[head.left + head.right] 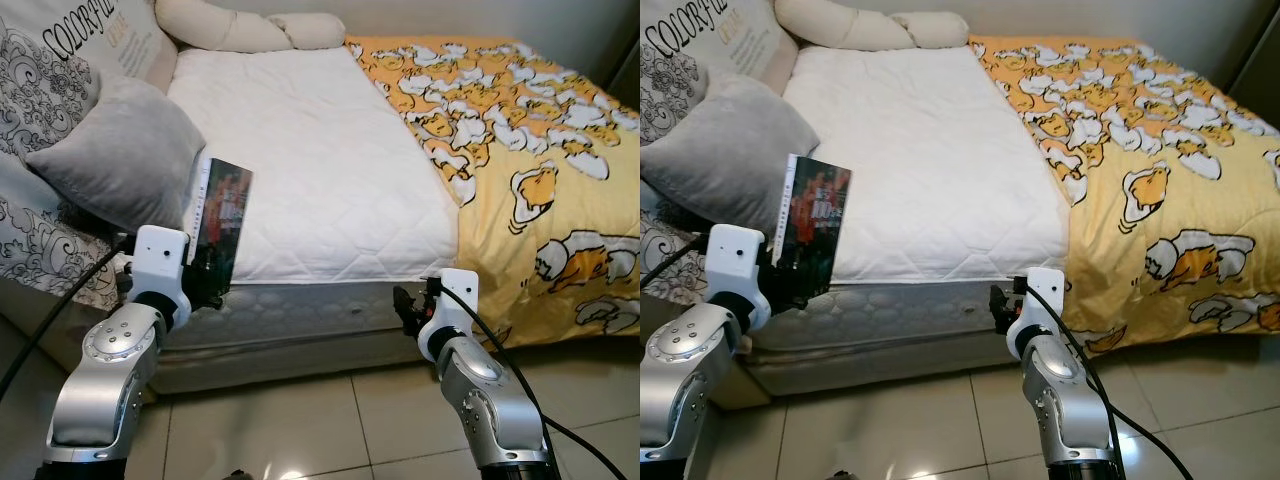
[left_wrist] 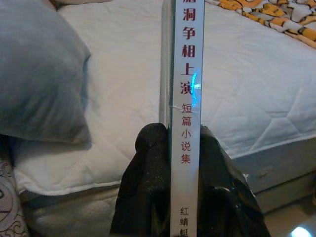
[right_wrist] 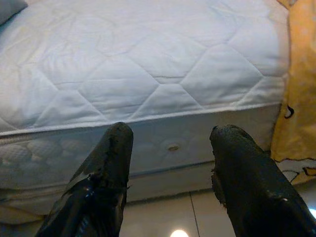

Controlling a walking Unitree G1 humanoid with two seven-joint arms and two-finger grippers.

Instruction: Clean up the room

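Note:
A thin book point(image 1: 222, 213) with a dark red cover and a white spine point(image 2: 185, 98) stands upright in front of the bed's near left edge. My left gripper point(image 1: 205, 272) is shut on its lower end, with the black fingers point(image 2: 148, 177) pressing both covers. The white quilted mattress point(image 1: 300, 160) lies just beyond it. My right gripper point(image 1: 405, 305) is raised in front of the mattress side, open, with nothing between its fingers point(image 3: 111, 163).
A grey pillow point(image 1: 120, 150) and patterned cushions point(image 1: 50, 80) lie at the bed's left. A yellow cartoon duvet point(image 1: 530, 150) covers the right half and hangs over the edge. Cream pillows point(image 1: 250, 28) sit at the head. Tiled floor point(image 1: 300, 420) lies below.

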